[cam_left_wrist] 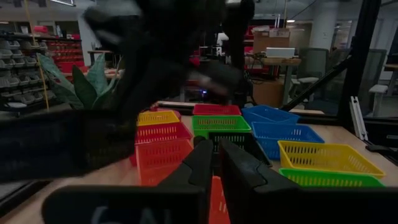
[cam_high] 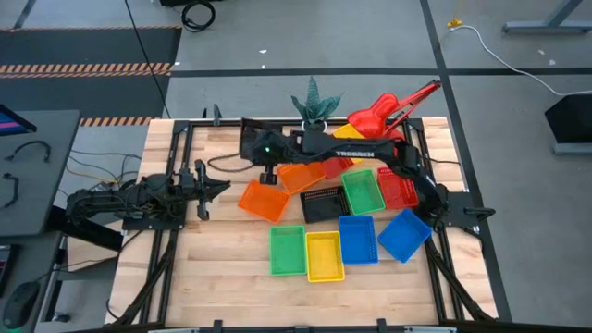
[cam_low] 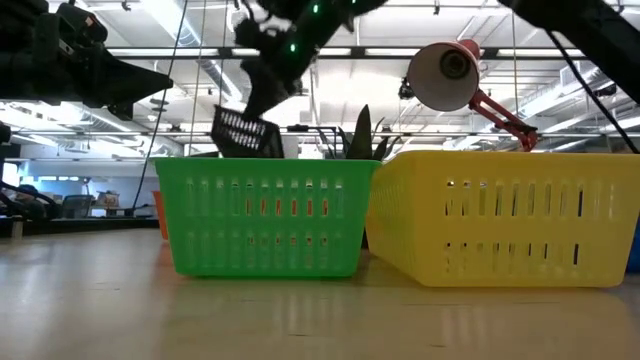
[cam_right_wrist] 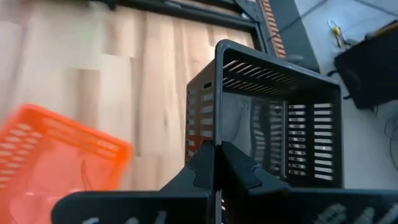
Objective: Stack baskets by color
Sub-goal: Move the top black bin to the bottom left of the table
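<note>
My right gripper point(cam_right_wrist: 216, 155) is shut on a black basket point(cam_right_wrist: 273, 124), held in the air over the table's far left part point(cam_high: 252, 139). In the low view this basket point(cam_low: 245, 130) hangs above the green basket's rim. Another black basket point(cam_high: 326, 203) rests on its bottom at the table's middle, among orange point(cam_high: 264, 199), green point(cam_high: 363, 190), red point(cam_high: 398, 185), blue point(cam_high: 357, 238) and yellow point(cam_high: 325, 256) baskets. My left gripper point(cam_high: 211, 188) waits at the left edge, shut and touching nothing. My right gripper pinches the black basket's rim point(cam_right_wrist: 215, 134) at the top of one mesh wall, one finger inside the basket and one outside. The fingers slant down from above. The basket is lifted clear of the table and hangs tilted below them.
A potted plant point(cam_high: 316, 102) and a red desk lamp point(cam_high: 393, 106) stand at the far edge. A second green basket point(cam_high: 288, 250) and a second blue one point(cam_high: 404, 234) lie toward the near side. Bare wood shows at the near left point(cam_high: 203, 268).
</note>
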